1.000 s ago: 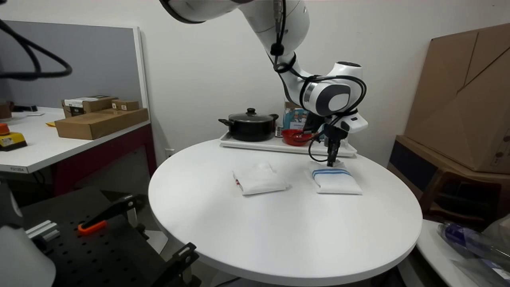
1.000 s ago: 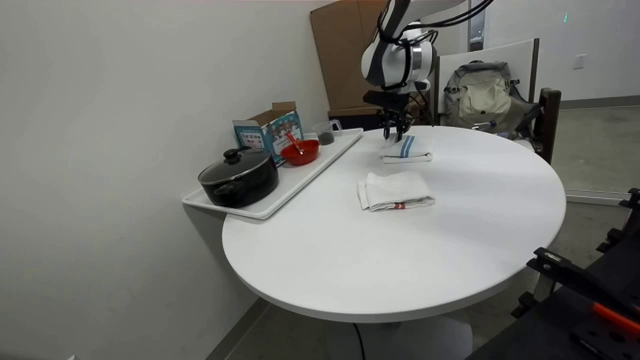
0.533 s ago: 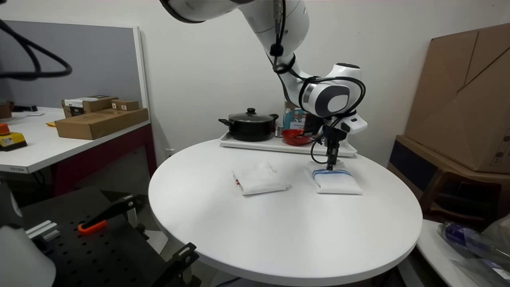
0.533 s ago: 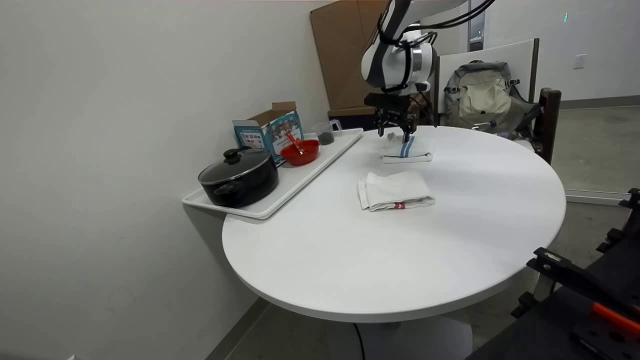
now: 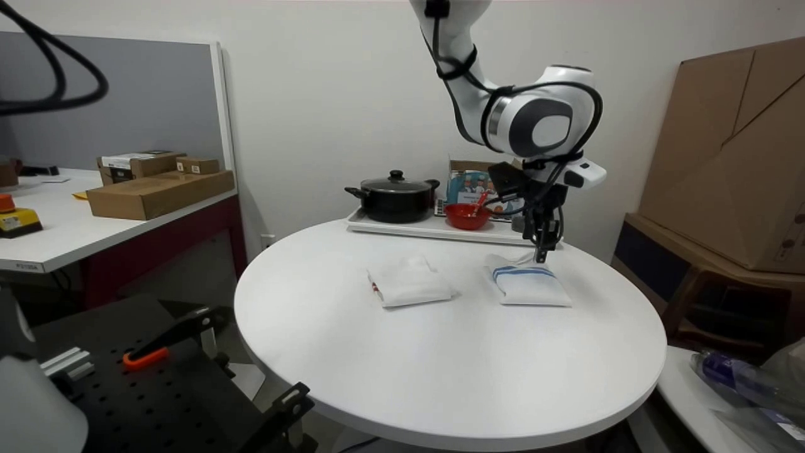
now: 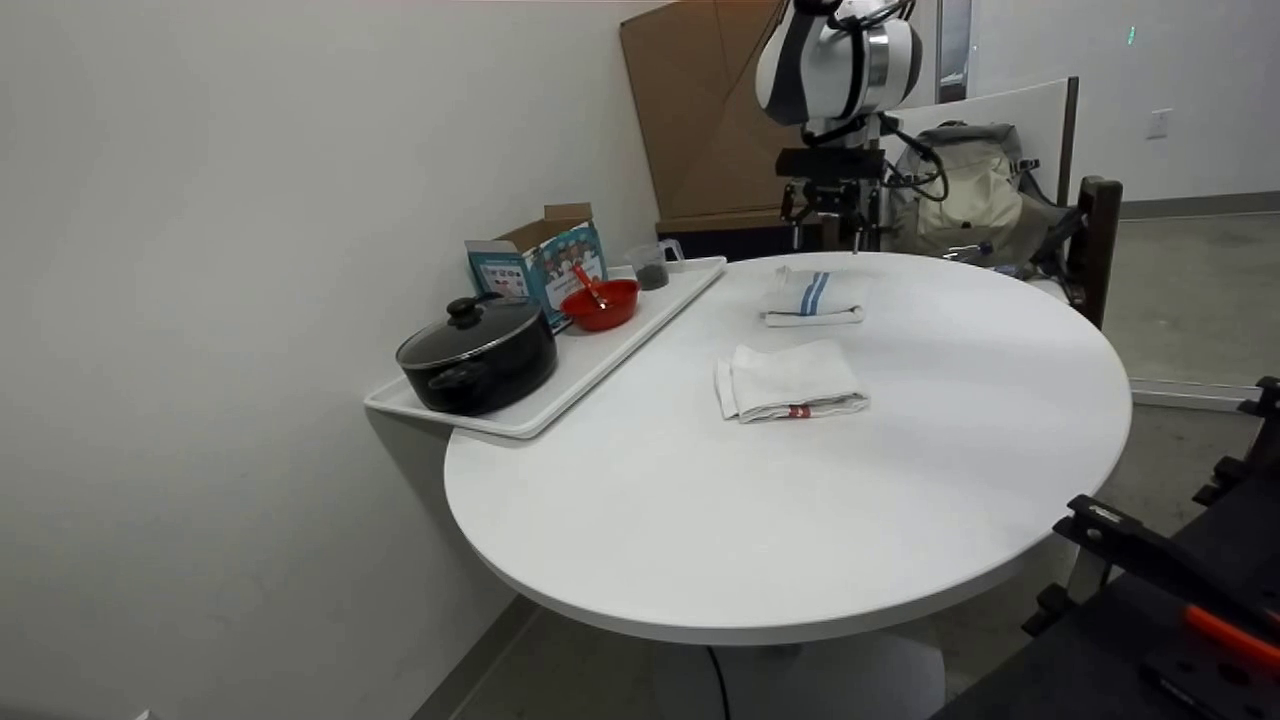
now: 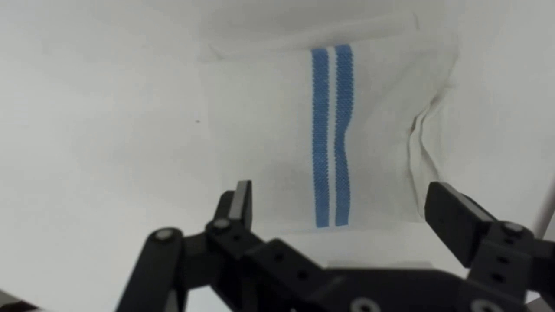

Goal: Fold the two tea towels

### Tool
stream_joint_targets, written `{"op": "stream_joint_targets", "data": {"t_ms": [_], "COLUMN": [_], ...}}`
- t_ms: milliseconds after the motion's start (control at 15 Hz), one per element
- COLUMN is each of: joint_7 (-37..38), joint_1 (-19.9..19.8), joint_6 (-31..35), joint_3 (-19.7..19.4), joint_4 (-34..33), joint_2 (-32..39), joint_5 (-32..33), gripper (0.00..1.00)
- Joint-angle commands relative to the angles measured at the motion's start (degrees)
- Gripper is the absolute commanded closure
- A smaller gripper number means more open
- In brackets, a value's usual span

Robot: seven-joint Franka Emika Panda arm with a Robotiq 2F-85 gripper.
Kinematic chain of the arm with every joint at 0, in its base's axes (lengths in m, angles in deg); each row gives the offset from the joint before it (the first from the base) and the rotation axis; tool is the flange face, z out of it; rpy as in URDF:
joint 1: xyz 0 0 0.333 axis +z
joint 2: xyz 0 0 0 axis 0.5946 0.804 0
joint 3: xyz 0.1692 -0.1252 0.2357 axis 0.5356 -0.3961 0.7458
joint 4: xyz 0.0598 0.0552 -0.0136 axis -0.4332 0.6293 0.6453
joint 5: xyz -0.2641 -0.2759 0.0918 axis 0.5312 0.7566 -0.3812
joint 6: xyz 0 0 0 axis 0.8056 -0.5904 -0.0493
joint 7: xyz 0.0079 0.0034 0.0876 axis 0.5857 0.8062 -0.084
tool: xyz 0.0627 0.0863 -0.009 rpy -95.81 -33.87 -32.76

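Observation:
The blue-striped tea towel (image 5: 534, 290) lies on the round table as a flat folded packet, its two blue stripes facing up in both exterior views. In the wrist view this towel (image 7: 273, 112) shows layered, slightly rumpled edges along its right side. My gripper (image 6: 827, 249) hovers above the table beyond it in an exterior view, fingers wide apart with nothing between them. The wrist view also has the gripper (image 7: 339, 183) spread, apart from the cloth. The other tea towel (image 6: 795, 380) is folded into a white packet too, a small red mark showing on its edge.
A white tray (image 6: 640, 335) along the wall holds a black lidded pot (image 6: 480, 355), a red bowl (image 6: 603, 308), a blue box (image 6: 570, 262) and a clear measuring cup (image 6: 652, 270). Large cardboard boxes (image 5: 736, 151) stand beside the table (image 5: 440, 371).
My gripper has opened at the blue-striped towel, let it go, then risen and moved off it. Both folded towels have stayed in place.

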Motion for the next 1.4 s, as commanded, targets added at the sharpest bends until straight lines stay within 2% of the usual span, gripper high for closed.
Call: {"op": "stream_joint_targets", "data": {"t_ms": [0,267,467,733,867,933,1133,1333], "joint_7": [-8.97,-18.93,-22.41,-22.71,-20.11,-21.43,-20.77,-20.77], "joint_1": [-0.52,-1.37,0.26,2.87,4.24,1.82,2.58,2.57], "joint_6": [-1.21,-2.47,-1.30,1.11,1.71,-0.39,0.73,0.78], "joint_3": [-0.88,-1.31,-3.21,-5.58,-6.48,-4.48,-4.75,-4.73], "joint_4": [13.95,25.92,35.34,48.12,54.73,46.59,52.87,53.51], "joint_2": [-10.56,-19.31,-25.83,-34.43,-39.03,-32.51,-37.05,-37.90], "joint_5": [3.31,7.62,14.33,27.22,33.91,29.20,32.50,32.66], "gripper": [0.00,0.00,0.00,0.00,0.00,0.00,0.00,0.00]}}
